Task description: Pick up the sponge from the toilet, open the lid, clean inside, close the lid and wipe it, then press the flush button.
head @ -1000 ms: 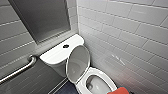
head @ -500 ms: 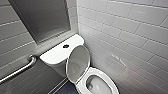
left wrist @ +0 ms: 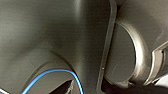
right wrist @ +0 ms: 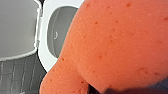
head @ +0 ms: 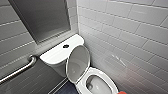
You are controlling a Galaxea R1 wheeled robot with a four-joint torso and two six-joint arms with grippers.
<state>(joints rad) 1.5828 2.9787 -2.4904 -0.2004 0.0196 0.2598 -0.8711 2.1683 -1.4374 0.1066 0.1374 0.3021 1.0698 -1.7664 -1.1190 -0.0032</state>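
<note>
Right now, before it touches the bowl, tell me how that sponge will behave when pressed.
The sponge looks pitted and porous, so it probably squashes and springs back. Likely light for its bulk. Its rough face should grip rather than slide on the glossy toilet.

One toilet (head: 56,56) here, just the one, and a single lid (head: 78,62) to go with it. One flush button (head: 66,46), small and dark, no second beside it. One sponge (right wrist: 120,45), orange-red, a lone piece. On the wall, count one grab bar (head: 18,70) and one dark panel (head: 42,17). And one blue cable (left wrist: 58,71), that's the lot.
</note>
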